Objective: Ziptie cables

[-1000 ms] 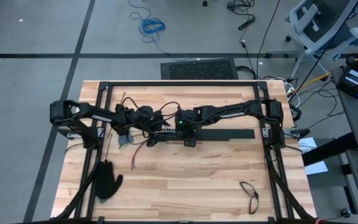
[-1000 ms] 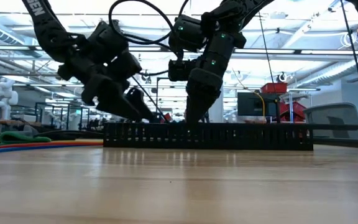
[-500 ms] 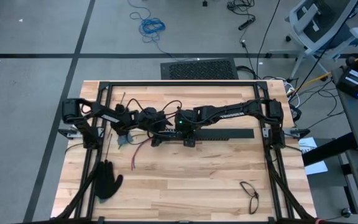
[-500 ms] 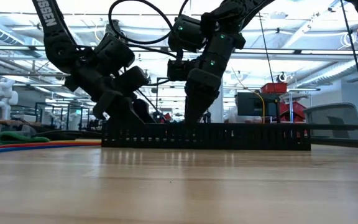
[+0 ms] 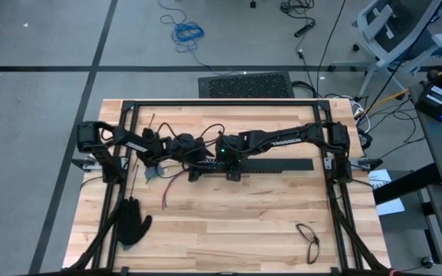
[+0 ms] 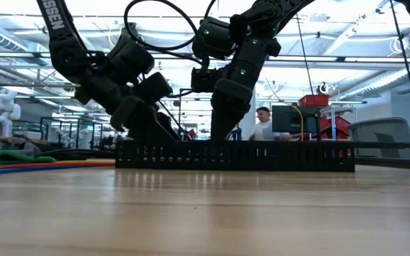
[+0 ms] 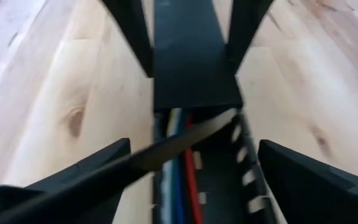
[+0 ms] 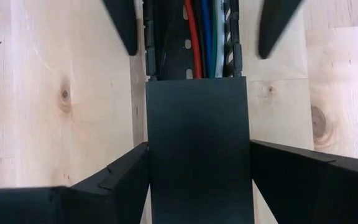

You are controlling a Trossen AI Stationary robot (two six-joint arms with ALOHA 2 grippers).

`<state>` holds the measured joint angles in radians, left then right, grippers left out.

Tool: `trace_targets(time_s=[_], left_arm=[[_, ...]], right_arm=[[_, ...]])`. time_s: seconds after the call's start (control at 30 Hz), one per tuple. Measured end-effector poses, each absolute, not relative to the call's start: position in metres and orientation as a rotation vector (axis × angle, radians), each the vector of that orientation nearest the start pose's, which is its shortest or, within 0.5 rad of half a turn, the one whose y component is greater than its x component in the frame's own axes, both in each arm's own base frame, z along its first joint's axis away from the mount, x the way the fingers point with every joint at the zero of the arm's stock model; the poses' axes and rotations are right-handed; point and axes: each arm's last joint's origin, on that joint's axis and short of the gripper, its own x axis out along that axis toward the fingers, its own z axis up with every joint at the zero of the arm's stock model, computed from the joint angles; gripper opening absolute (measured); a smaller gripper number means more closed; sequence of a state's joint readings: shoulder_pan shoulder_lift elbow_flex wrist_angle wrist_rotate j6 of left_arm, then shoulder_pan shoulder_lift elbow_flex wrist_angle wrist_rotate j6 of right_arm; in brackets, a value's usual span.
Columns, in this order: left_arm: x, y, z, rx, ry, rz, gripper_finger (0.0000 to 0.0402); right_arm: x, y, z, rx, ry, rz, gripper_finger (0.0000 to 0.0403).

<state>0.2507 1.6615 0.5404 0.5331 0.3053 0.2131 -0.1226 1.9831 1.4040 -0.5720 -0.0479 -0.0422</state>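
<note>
wooden desk (image 5: pixel 229 222) under a black frame, open workshop behind it, one person sitting far off in the low view.

both arms are meeting over the slotted cable duct (image 6: pixel 276 154) lying across the desk middle. right end effector (image 8: pixel 199 171) is straddling the duct's flat lid (image 8: pixel 197 143), fingers spread either side and not visibly squeezing it. left end effector (image 7: pixel 191 168) is facing it from the open end, fingers spread wide; a thin dark strip, likely a ziptie (image 7: pixel 185 140), is crossing its view over the duct. whether it is gripped, i cannot tell.

cables (image 8: pixel 202 37) are lying inside the duct channel, running out from under the lid.

judgement for the step: keep the right arm steadying the duct, bring the left fingers down square to the channel, avoid snagging the slot teeth.

count: one duct, one lid, at least five cables showing (red, blue, white, green, yellow), one strip at the duct, one black glove (image 5: pixel 133 222), one pair of glasses (image 5: pixel 308 239) well apart.
</note>
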Motion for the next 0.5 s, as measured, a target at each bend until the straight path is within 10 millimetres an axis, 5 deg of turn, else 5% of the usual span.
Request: trace_targets(time_s=[0.5], left_arm=[[0.2793,0.0531,0.1185,0.027,0.567,-0.079,0.0313]], right_arm=[[0.4002,-0.0481,0.1732,0.064,1.148,-0.044,0.0247]])
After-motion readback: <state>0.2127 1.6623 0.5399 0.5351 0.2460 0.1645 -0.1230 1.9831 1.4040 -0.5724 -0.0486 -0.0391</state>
